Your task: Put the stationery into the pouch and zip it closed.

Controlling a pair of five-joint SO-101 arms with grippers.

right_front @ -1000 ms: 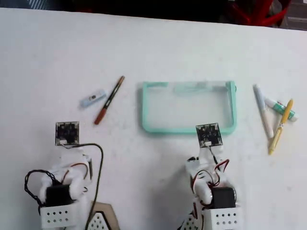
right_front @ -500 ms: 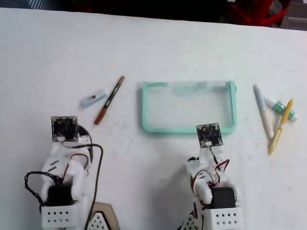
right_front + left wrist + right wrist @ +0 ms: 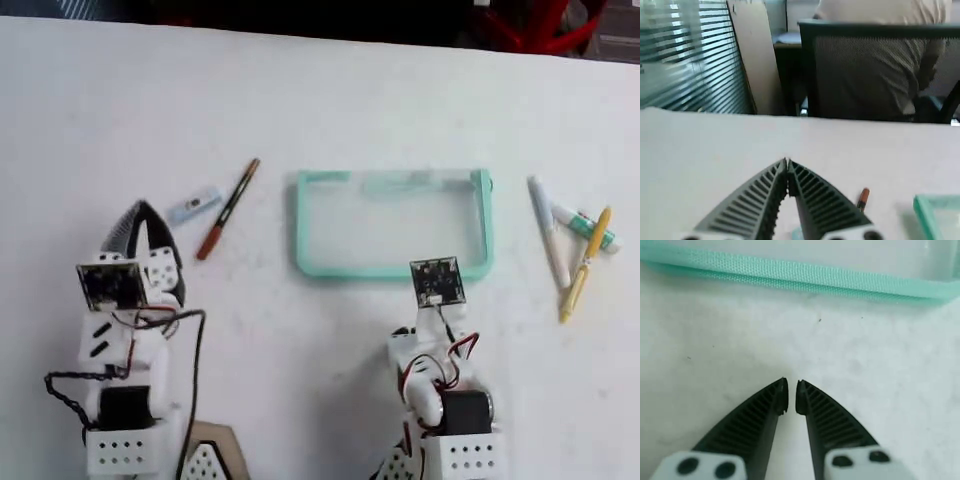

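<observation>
1. The right gripper [image 3: 791, 390] sits low over the white table [image 3: 880, 355], close to the near green edge of the pouch [image 3: 790, 274]. Its two dark fingers are pulled almost together, with just a thin slit between the tips. They hold nothing. Seen from above, its small square camera board [image 3: 437, 282] covers the fingers.
2. The left gripper [image 3: 141, 207] has its fingers pressed together into a point. It holds nothing too. Its tip is near a small pale blue thing [image 3: 194, 206] but does not touch it.
3. That small pale blue thing is too little to tell what it is. A brown pen [image 3: 228, 209] lies tilted just beside it. In the left wrist view, one end of the pen peeks out past a finger, and the rest is hidden.
4. The pouch is see-through with a green edge. It lies flat in the middle of the table, in front of the right arm. I cannot tell if its zip is open or shut. In the left wrist view one corner of it is cut off by the picture's edge.
5. On the right side of the pouch lie a pale pen [image 3: 548, 230], a green and white pen [image 3: 585, 228] and a yellow pen [image 3: 585, 262]. The yellow pen lies across the green and white pen and hides a bit of it. All three are well apart from both grippers.
6. Behind the table stand a dark chair [image 3: 875, 70] and window blinds [image 3: 685, 55], both cut off.
</observation>
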